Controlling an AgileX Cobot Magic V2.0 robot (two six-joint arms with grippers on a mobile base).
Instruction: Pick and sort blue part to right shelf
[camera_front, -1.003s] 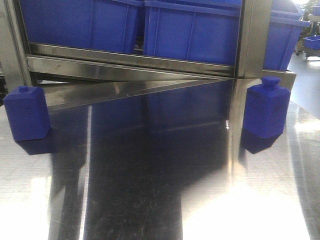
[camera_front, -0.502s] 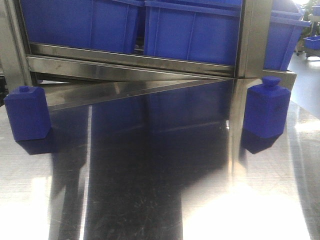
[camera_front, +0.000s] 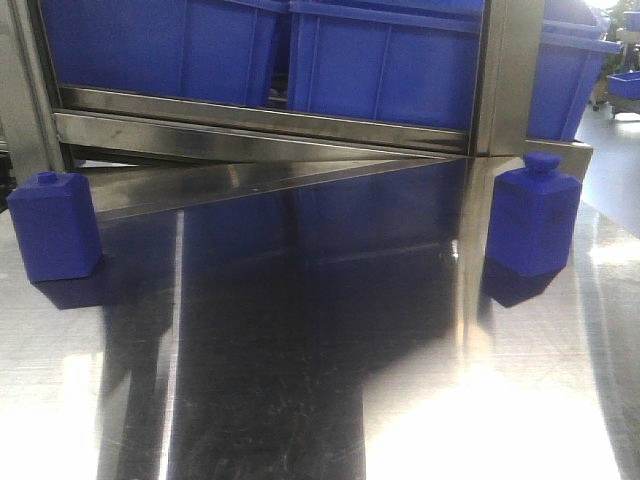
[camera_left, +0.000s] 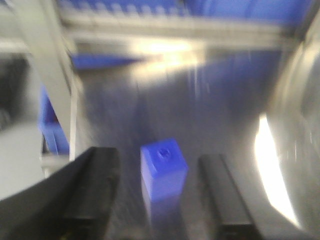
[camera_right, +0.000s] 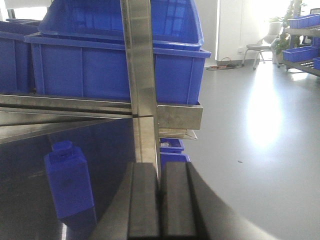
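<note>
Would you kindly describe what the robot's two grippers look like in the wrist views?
The left gripper has two black fingers, one looking broad and rounded, though the view is blurred. The right gripper has two flat, dark, rectangular pads with squared tips. No cables or markings show.

Legible text, labels, brands, numbers: none on blue part at 3 o'clock, right shelf, blue bins.

Tabletop open; right shelf walls the back.
</note>
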